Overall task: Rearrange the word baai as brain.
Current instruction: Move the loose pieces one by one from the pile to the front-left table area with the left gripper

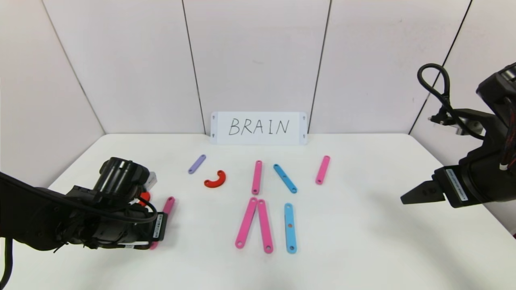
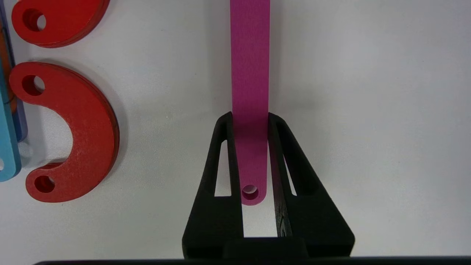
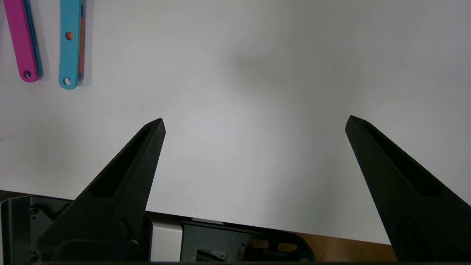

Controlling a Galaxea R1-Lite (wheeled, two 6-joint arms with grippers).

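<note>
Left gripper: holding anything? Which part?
Yes. The left gripper is shut on a flat pink plastic strip, clamping its edges at the holed end. The right gripper is open, holding nothing.

At the lower left of the head view, the left arm (image 1: 72, 217) is matt black, topped by a ribbed dark cylinder, with thin black cables looping along its side and a small white printed label near its end. At the right edge, the right arm (image 1: 479, 177) is black too, carrying a looped black cable, a silver metal fitting and a white label. The jaws are matt black, grainy, tapering wedges with long slotted cut-outs.
</note>
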